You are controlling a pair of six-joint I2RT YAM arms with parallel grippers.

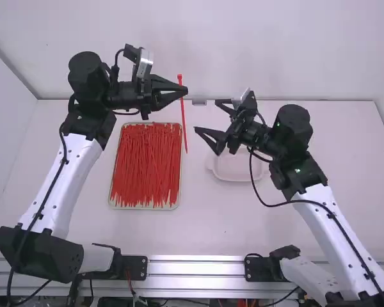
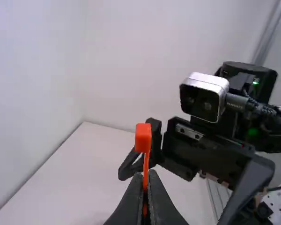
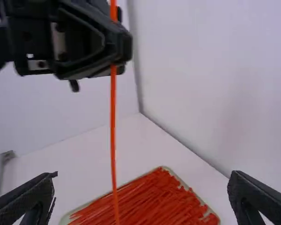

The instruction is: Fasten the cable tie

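On the white table (image 1: 243, 211) sits a tray (image 1: 144, 207) of red ties. Up beside it, the right gripper (image 1: 205, 141) gapes wide and empty, facing the left gripper (image 1: 179, 91). That one pinches a single cable tie (image 1: 184, 125) just under its head, tail hanging free, presumably for catching.

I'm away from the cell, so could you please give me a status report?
Left gripper shut on the cable tie, tie hanging straight, not looped. Right gripper open near its tail, not touching. Nothing between them.
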